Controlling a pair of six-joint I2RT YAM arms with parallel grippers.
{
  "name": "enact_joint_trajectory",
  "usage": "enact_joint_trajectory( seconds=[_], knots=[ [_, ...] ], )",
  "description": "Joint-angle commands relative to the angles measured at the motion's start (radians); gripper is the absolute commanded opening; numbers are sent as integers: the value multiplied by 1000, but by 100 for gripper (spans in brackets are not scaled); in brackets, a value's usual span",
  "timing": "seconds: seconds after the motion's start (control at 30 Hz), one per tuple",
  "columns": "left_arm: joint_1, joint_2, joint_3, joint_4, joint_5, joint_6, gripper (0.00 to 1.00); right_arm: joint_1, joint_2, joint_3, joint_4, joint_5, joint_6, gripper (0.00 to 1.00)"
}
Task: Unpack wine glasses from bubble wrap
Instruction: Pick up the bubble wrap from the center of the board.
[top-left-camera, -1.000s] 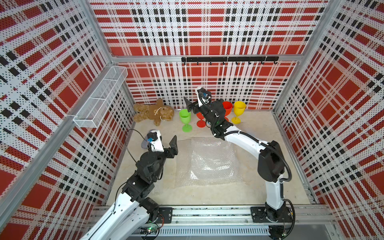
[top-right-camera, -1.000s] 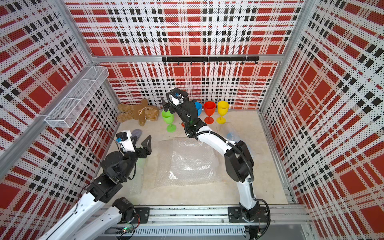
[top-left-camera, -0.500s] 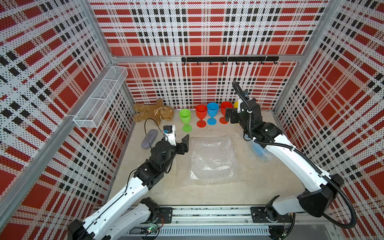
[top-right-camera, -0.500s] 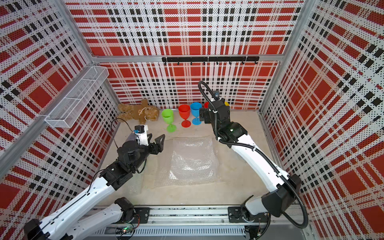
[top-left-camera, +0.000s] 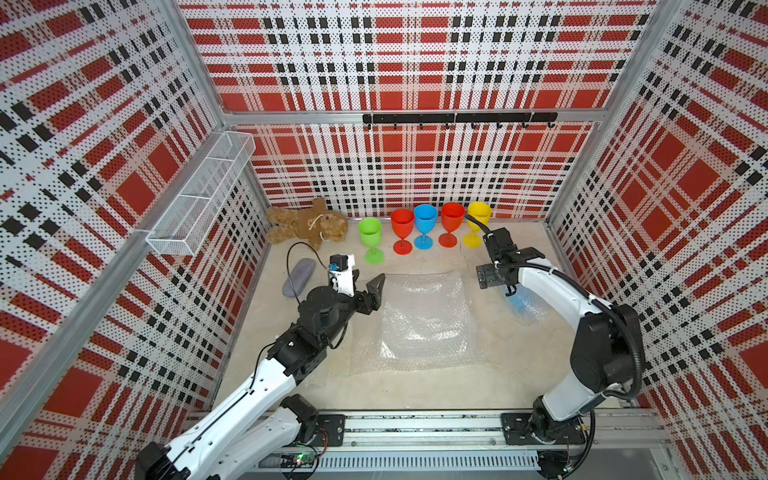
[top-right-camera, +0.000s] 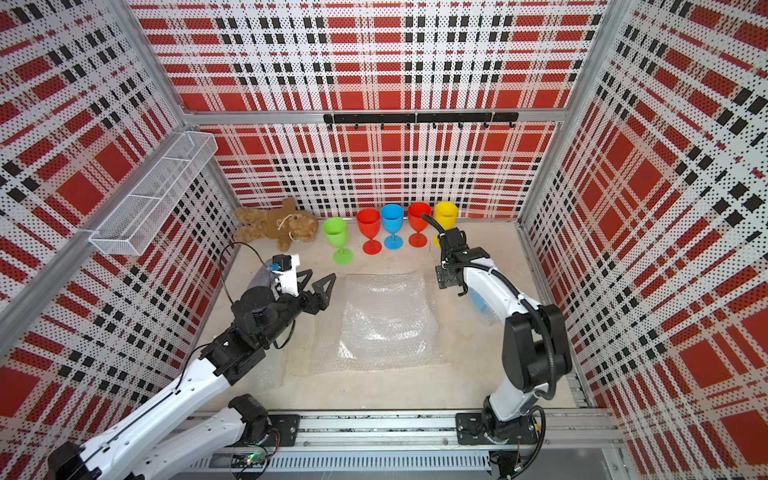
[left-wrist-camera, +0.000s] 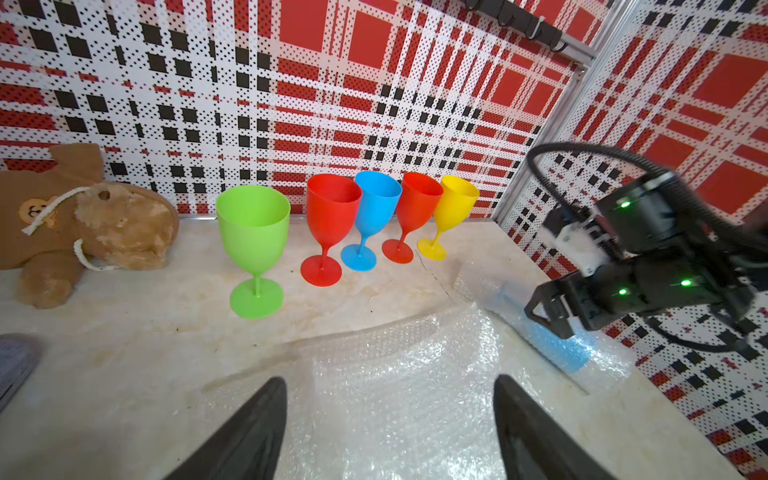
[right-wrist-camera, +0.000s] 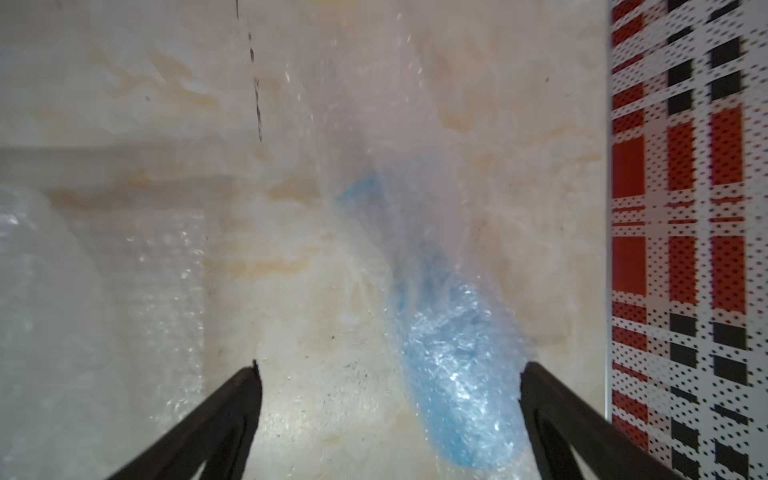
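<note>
Over the wrapped blue goblet (right-wrist-camera: 453, 374) at right, your right gripper (right-wrist-camera: 388, 370) hangs released; pinch loose bubble wrap (right-wrist-camera: 361, 257), not plastic.

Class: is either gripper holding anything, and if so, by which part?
Nothing is held. The left gripper stands open by the flat bubble wrap; the right gripper stands open over the wrapped blue goblet.

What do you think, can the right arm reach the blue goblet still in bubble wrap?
Probably yes: the right gripper hangs open over the wrapped blue goblet, nothing else between them; only its bubble wrap covers it.
</note>
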Motion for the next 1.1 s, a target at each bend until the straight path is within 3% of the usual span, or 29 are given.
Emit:
enact_joint_trajectory(
  seconds=[0.0, 0.27, 0.43, 0.6, 0.73, 0.83, 0.93, 1.07],
  knots=[
    [-20, -26, -15, 36, 14, 5, 79, -50, 69, 58, -42, -16, -37, 100],
    [-34, -58, -23, 31, -6, 15, 80, -99, 287, 200, -48, 51, -54, 100],
    [-30, -60, -24, 33, -10, 17, 80, -118, 379, 250, -59, -9, -39, 91],
    [-23, -62, -25, 36, -7, 16, 80, -167, 322, 213, -13, -131, 77, 78],
    [-22, -62, -25, 36, -5, 16, 80, -253, 214, 124, 58, -300, 244, 75],
    [-19, -62, -25, 37, 2, 13, 80, -317, 154, 46, 116, -430, 340, 84],
    [-14, -60, -26, 40, 13, 10, 80, -333, 121, 20, 121, -451, 356, 100],
    [-10, -56, -27, 42, 22, 8, 80, -304, 87, 4, 93, -361, 292, 100]
  ],
)
